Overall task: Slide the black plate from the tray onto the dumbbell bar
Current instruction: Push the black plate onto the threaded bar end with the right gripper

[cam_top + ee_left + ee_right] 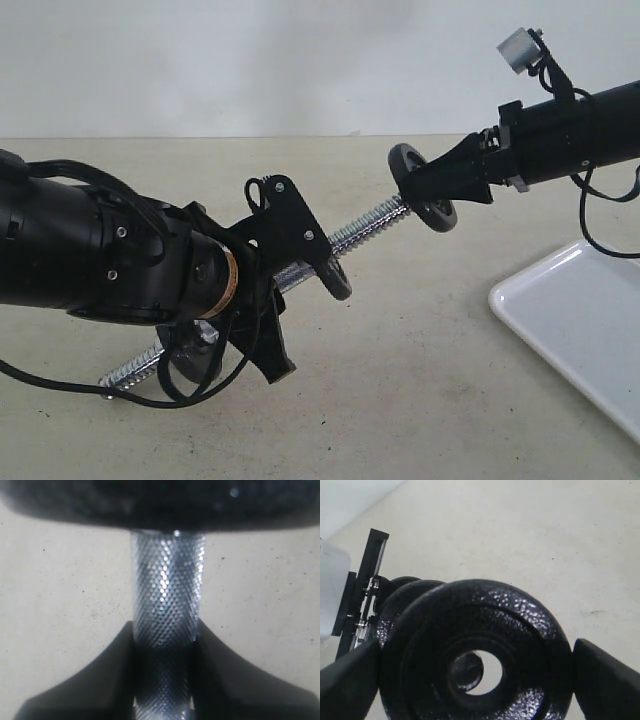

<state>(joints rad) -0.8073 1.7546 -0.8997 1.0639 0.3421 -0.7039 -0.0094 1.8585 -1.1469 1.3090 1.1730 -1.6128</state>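
Note:
My left gripper (275, 290) is shut on the dumbbell bar (365, 225). The bar tilts, its low end on the table and its threaded end pointing up to the right. In the left wrist view the knurled bar (167, 590) runs between the fingers (100, 680) of the left gripper (165, 680). My right gripper (432, 192) is shut on the black plate (424, 190), held on edge at the bar's upper tip. In the right wrist view the plate (480, 625) fills the right gripper (477, 680). The bar's end (465, 672) shows off-centre through the plate's hole. The white tray (570, 310) lies at the right.
Another black disc (336, 278) sits on the bar just above my left gripper, also seen as a dark disc (160, 502) close ahead. A further disc (190, 365) is near the bar's low end. Beige table (400, 400) lies around.

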